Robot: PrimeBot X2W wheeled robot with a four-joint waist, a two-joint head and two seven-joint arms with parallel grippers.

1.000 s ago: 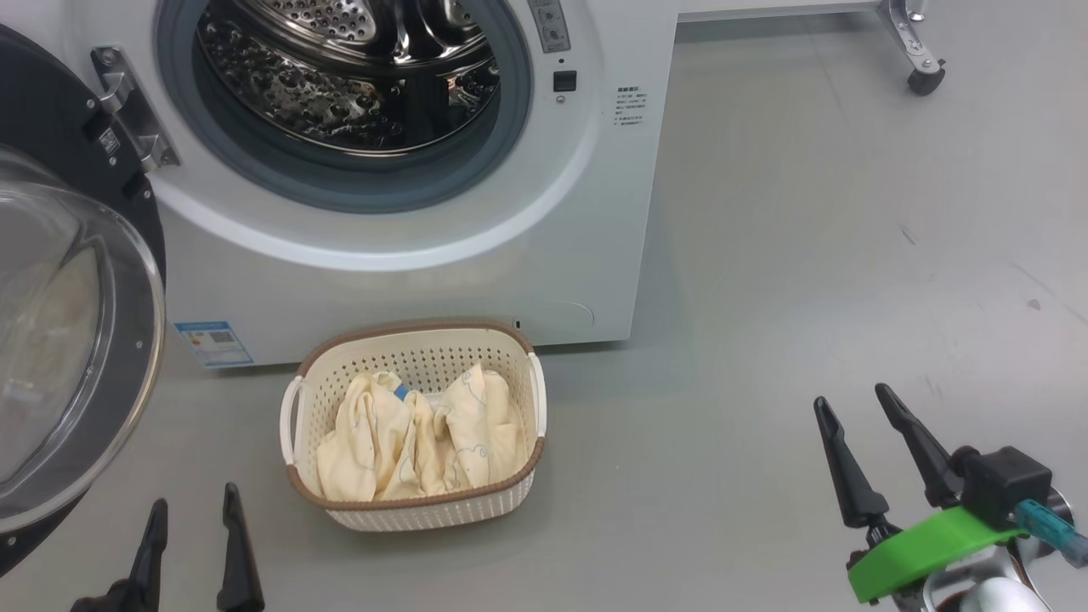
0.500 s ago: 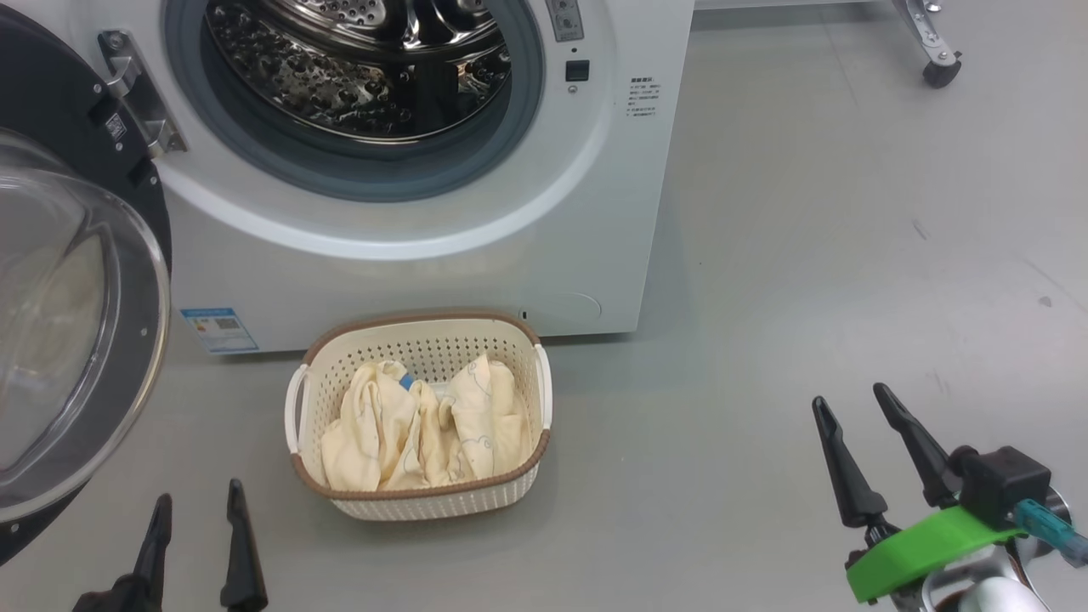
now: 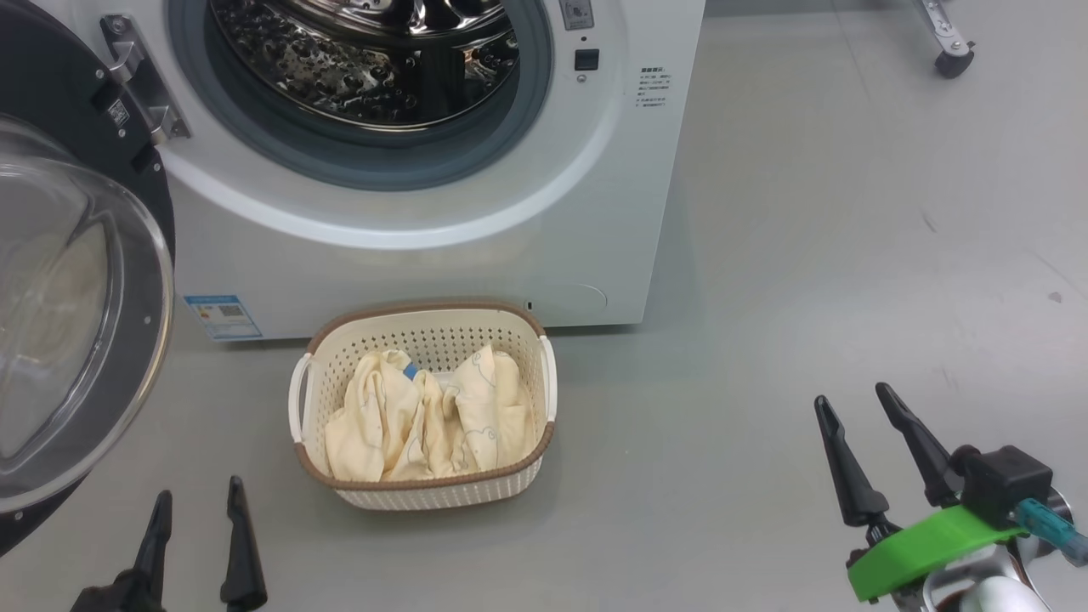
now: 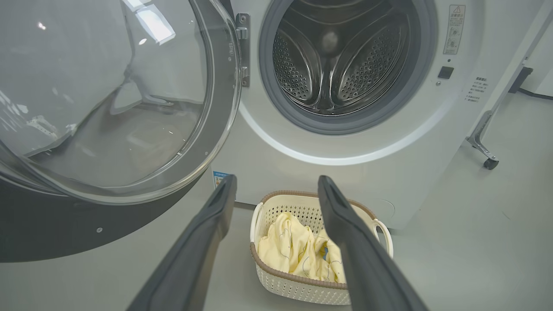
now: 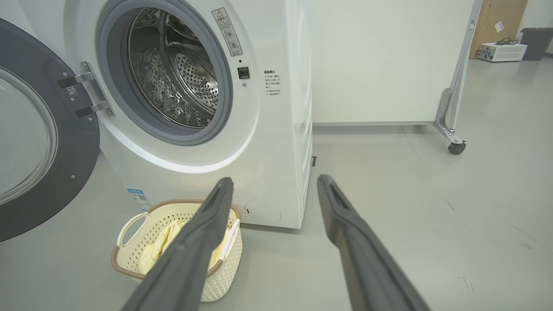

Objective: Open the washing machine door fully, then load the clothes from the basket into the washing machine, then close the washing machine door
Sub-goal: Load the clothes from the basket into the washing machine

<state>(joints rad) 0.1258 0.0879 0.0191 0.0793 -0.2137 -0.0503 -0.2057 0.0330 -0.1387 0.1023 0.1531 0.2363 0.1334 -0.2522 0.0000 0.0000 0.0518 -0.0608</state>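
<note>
The washing machine (image 3: 544, 229) stands ahead with its steel drum (image 3: 365, 51) exposed. Its door (image 3: 76, 323) is swung wide to the left, glass bowl facing me; the left wrist view shows the door (image 4: 108, 95) large at upper left. On the floor before the washer sits the cream basket (image 3: 422, 490) holding pale yellow clothes (image 3: 425, 416) with a small blue piece (image 3: 410, 371). My left gripper (image 3: 197, 510) is open at the lower left, short of the basket. Open and empty too, my right gripper (image 3: 854, 405) hovers at the lower right, well to the basket's right.
Grey floor (image 3: 807, 280) spreads wide to the right of the washer. A caster wheel (image 3: 952, 64) of a rolling white panel stands at the far right; the right wrist view shows that panel (image 5: 380, 60) behind the washer and boxes (image 5: 501, 51) farther off.
The whole head view has shifted, so the washer and basket sit slightly higher and to the right; the camera moved. Both grippers keep their places in that view and stay open.
</note>
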